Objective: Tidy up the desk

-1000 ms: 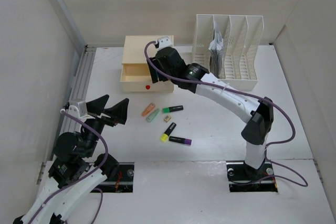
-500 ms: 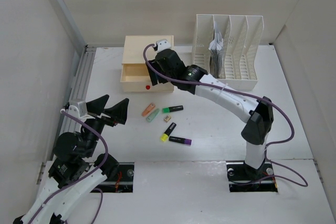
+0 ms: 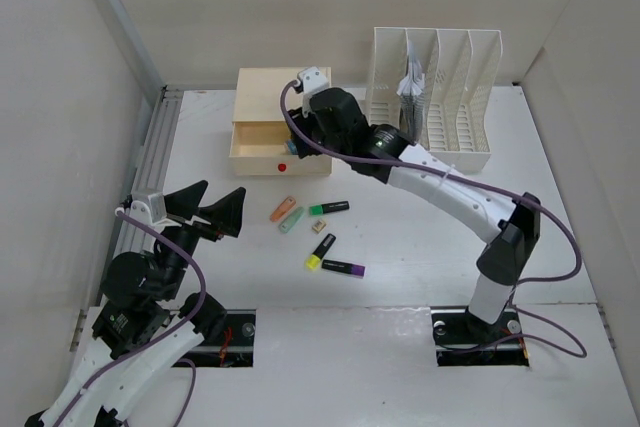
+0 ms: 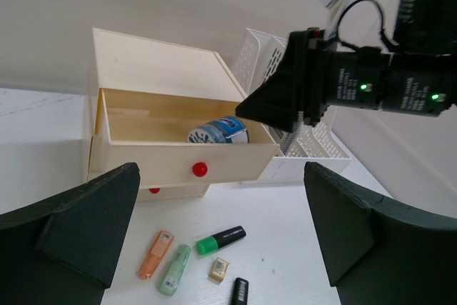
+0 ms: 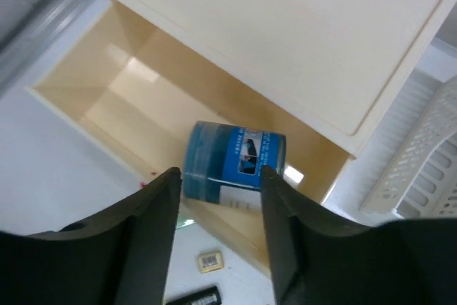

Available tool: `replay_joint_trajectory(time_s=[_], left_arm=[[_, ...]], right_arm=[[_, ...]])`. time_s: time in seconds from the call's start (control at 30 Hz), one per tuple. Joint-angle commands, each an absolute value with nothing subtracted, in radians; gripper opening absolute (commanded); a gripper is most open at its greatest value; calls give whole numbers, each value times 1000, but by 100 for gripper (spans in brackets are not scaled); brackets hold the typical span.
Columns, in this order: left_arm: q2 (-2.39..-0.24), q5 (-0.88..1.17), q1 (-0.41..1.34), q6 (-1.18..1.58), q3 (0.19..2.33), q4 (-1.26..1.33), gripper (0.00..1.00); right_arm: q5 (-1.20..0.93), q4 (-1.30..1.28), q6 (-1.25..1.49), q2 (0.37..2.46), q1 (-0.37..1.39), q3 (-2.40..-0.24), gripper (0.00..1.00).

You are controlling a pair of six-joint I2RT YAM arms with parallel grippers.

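Blue canister (image 5: pixel 232 166) lies inside the open drawer (image 4: pixel 186 158). Right gripper (image 5: pixel 220 176) is closing on it — reads as a pick-up. Left gripper (image 3: pixel 212 205) gapes, idle. Desk (image 3: pixel 400 237) in front of the drawer carries loose highlighters (image 3: pixel 328 208).

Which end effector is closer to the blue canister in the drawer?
Right. The right end effector hangs just above the blue canister; the left end effector sits far off by the desk's near-left edge.
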State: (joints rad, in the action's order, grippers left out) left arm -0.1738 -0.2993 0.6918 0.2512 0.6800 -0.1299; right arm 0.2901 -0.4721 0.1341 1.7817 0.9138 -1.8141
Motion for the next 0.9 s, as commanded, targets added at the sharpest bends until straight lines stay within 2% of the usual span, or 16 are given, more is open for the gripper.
replay_joint_trajectory(time_s=[0.0,0.03,0.07,0.1,0.13,0.17,0.2,0.33,0.53,0.87], left_arm=[[-181,-299,689,245,680,-74,99],[-190,-299,689,245,680,-74,99],[-190,-299,689,245,680,-74,99],[-190,-299,689,245,680,-74,99],[-199,-287,689,245,680,-74,99],[-210,-287,689,245,680,-74,99],[-210,-276,689,245,680,-74,99],[-232,-267,689,245,680,-74,99],[-222,-267,689,245,680,-74,99],[-213,-267,689,245,680,-74,99]], right_arm=[[163,-380,-18,1658,934,-1819,51],[131,-391,-69,1643,934,-1819,25],[95,-391,-154,1626,934,-1800,12],[43,-391,-208,1590,934,-1778,4],[-80,-391,-253,1573,921,-1754,0],[-156,-402,-326,1556,910,-1694,0],[-339,-423,-377,1531,896,-1666,0],[-543,-546,-596,1531,865,-1597,0],[-514,-623,-646,1623,865,-1609,0],[-197,-450,-479,1765,874,-1663,0]])
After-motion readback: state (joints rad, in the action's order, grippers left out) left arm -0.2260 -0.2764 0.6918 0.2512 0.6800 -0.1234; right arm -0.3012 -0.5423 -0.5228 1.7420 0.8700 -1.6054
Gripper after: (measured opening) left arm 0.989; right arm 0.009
